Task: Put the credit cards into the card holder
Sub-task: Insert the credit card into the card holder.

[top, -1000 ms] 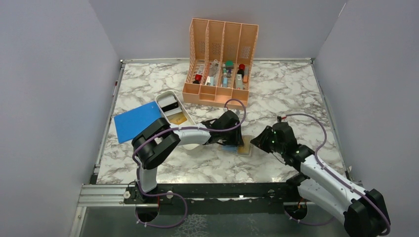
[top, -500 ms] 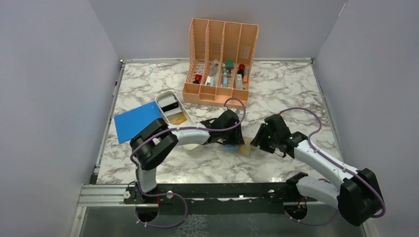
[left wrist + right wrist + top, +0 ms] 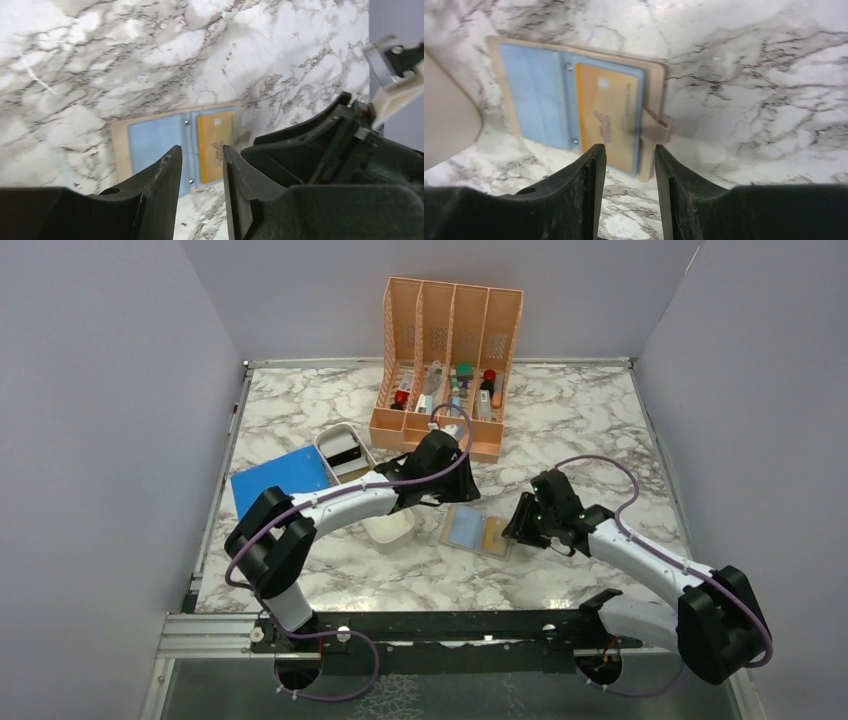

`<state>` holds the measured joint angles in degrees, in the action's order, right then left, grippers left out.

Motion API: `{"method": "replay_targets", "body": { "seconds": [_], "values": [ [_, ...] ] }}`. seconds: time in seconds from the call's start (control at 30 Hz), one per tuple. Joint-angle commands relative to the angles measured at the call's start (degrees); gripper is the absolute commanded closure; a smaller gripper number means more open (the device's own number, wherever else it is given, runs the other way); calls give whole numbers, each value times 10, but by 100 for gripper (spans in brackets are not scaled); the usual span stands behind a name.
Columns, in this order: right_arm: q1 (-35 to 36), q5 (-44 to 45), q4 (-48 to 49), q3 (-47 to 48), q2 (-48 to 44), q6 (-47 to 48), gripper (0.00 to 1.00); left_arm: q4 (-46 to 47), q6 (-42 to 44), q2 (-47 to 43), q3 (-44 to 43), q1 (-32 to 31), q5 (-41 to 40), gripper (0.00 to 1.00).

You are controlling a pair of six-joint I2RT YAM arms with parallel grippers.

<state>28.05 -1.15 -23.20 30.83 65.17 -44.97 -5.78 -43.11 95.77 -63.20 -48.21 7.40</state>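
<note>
The card holder [image 3: 477,531] lay open on the worktop [image 3: 300,400] at mid-frame, a gold card [image 3: 606,122] in its right-hand sleeve. My left fingers [image 3: 165,175] and right fingers [image 3: 591,172] stood apart, gripping nothing.

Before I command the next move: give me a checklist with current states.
1. Card holder lying open and flat: ok.
2. Gold card in its sleeve: ok.
3. Other sleeve filled: cannot tell, it looks blue either way.
4. Left jaws open, empty, apart from holder: ok.
5. Right jaws open, empty: ok.
6. Cards left in white tray: cannot tell, partly hidden.
</note>
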Motion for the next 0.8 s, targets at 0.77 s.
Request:
{"method": "replay_targets", "body": {
  "seconds": [0.77],
  "values": [
    [1,-31,147,-46,66,115,70,-87,88,63,-49,-35,3,57]
  ]
}}
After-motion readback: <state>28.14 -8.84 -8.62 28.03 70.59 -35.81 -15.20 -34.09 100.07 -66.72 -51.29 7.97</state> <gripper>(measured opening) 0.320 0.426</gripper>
